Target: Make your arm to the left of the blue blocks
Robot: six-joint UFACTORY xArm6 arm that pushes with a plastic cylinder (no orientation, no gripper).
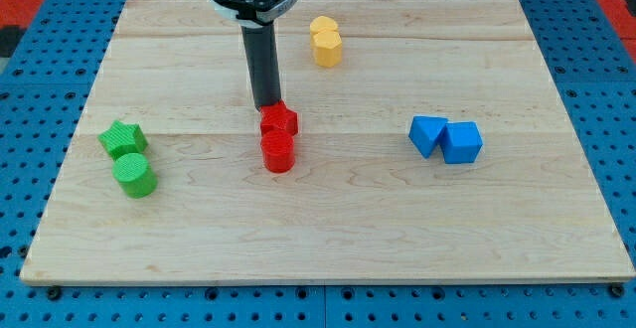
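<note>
Two blue blocks (446, 138) sit touching at the board's (517, 229) right. My tip (267, 106), a bare rod holding nothing, touches the red blocks (278, 137) mid-board. The blue ones look small, rigid, probably light; no grasp needed, only approach.

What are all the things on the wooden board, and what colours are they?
blue blocks: 2, blue, touching side by side at the view's right, mid height
red star block: 1, red, near the middle of the board
red cylinder: 1, red, touching the red star block on its lower side
yellow blocks: 2, yellow, touching, at the view's top, right of the rod
green star block: 1, green, at the view's left
green cylinder: 1, green, just below the green star block
wooden board: 1, pale wood, on a blue pegboard
my tip: 1, dark rod end, at the top edge of the red star block, left of the blue blocks
</note>
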